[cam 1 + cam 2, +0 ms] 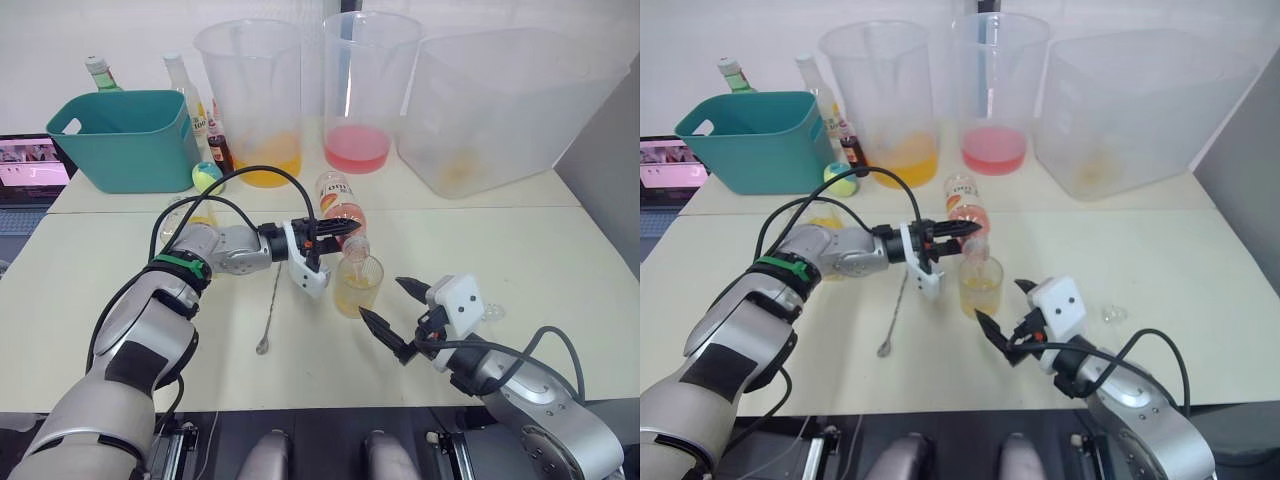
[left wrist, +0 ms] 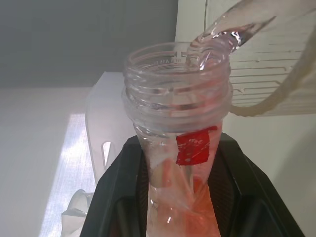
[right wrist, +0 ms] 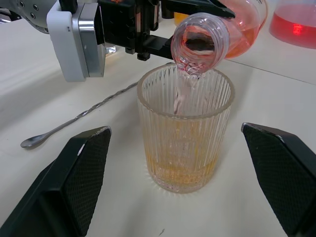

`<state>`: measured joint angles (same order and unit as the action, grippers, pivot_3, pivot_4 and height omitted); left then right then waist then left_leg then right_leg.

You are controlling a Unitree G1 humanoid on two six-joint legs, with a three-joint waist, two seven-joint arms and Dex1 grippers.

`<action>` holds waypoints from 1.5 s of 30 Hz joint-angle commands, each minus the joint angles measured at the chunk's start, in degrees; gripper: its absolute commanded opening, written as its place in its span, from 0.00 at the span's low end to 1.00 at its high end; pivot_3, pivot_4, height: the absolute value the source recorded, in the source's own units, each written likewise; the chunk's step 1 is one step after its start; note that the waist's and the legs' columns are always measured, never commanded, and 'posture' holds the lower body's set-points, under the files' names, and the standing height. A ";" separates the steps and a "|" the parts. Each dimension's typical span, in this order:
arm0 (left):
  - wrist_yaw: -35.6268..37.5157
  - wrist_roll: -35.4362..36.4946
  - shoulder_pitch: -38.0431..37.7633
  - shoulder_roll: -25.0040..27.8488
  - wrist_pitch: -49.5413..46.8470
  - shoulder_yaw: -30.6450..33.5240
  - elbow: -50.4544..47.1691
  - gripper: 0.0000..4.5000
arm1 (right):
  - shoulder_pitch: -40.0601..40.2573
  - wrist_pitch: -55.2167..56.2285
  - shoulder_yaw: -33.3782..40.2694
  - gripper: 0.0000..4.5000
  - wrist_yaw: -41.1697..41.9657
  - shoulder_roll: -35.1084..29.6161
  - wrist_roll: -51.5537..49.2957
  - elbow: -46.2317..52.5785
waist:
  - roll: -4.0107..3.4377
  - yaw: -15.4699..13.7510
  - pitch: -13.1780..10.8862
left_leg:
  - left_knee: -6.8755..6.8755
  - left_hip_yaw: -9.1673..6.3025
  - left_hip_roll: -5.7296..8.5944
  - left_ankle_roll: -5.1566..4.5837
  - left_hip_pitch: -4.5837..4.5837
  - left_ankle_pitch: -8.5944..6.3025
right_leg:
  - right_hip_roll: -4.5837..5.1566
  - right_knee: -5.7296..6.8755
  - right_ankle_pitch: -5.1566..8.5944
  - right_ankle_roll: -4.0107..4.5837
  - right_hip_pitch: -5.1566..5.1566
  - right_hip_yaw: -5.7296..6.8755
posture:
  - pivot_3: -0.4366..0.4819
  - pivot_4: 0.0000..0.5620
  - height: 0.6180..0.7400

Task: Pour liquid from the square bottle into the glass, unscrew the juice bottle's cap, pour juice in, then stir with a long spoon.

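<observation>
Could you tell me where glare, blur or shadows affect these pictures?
Left wrist view: the juice bottle looms close, the background behind it soft and washed out. Right wrist view: the glass is crisp, its shadow faint. Head views: even light, soft shadows under the spoon.

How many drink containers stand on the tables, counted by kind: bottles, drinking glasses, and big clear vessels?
Bottles: 5 (juice bottle, square bottle, green-capped bottle, clear-necked bottle, small dark bottle)
Drinking glasses: 1 (glass)
Big clear vessels: 3 (pitcher with yellow liquid, pitcher with pink liquid, tub)
Total: 9
</observation>
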<state>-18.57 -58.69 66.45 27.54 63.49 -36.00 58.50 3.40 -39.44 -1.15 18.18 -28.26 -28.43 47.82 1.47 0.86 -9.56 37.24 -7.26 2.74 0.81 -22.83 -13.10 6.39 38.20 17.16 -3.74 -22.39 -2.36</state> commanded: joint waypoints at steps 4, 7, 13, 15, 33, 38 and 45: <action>-2.72 0.28 2.71 0.97 -0.81 0.30 -1.60 0.27 | -0.63 0.19 1.76 0.99 0.53 -0.16 -0.69 1.25 | 0.00 0.00 0.00 | 0.01 0.00 0.04 0.00 0.00 0.00 | 0.03 0.01 0.00 -0.01 0.00 0.00 | 0.48 0.27 0.98; -2.77 0.52 2.78 0.94 -0.78 0.19 -1.35 0.27 | -0.60 0.12 1.76 0.99 0.69 -0.21 -0.60 1.20 | 0.00 0.00 0.00 | 0.01 0.00 0.06 0.00 0.00 0.00 | 0.06 0.02 0.00 -0.03 0.00 0.00 | 0.48 0.27 0.98; -0.88 2.58 2.66 0.34 -0.75 0.76 -0.15 0.27 | -0.59 0.20 1.91 0.99 0.90 -0.35 -0.44 0.77 | 0.00 0.01 0.00 | 0.03 0.00 0.07 0.00 -0.01 0.00 | 0.06 0.02 0.00 -0.04 0.00 0.00 | 0.48 0.27 0.98; -0.32 3.33 2.50 0.25 -0.61 0.97 -0.11 0.27 | -0.59 0.22 2.01 0.99 1.06 -0.52 -0.42 0.58 | 0.00 0.01 0.00 | 0.04 0.00 0.08 0.00 -0.01 0.00 | 0.07 0.02 0.00 -0.04 0.00 0.00 | 0.48 0.27 0.98; 30.16 33.67 -2.25 -3.24 -0.12 11.20 2.17 0.27 | -0.71 0.11 3.27 0.99 3.07 -2.12 -0.29 -1.46 | -0.01 0.17 0.00 | 0.18 -0.07 0.15 0.00 -0.05 0.00 | 0.11 0.16 -0.01 -0.05 -0.01 0.00 | 0.48 0.27 0.98; 46.45 50.41 -3.60 -3.57 -6.67 17.40 -3.09 0.27 | -3.72 0.34 4.97 0.99 5.47 -3.66 -1.18 -3.84 | -0.01 0.40 0.01 | 0.52 -0.13 0.19 -0.01 -0.14 0.00 | 0.11 0.38 0.01 -0.07 -0.03 0.00 | 0.48 0.27 0.98; 66.21 72.10 -8.69 0.64 -33.60 26.52 -23.65 0.27 | -12.67 -0.80 7.04 0.99 15.76 -9.21 -7.34 -9.44 | -0.01 1.51 0.01 | 0.59 -0.23 0.19 -0.02 -0.16 -0.01 | 0.10 0.48 0.01 -0.07 -0.05 0.01 | 0.48 0.27 0.98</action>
<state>44.53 7.14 56.88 26.35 36.51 -13.40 42.41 -7.40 -39.68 3.90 31.12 -36.29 -33.32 38.61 1.46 2.37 -9.55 37.84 -7.51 2.92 0.79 -23.00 -13.11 6.48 38.68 17.17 -3.81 -22.44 -2.34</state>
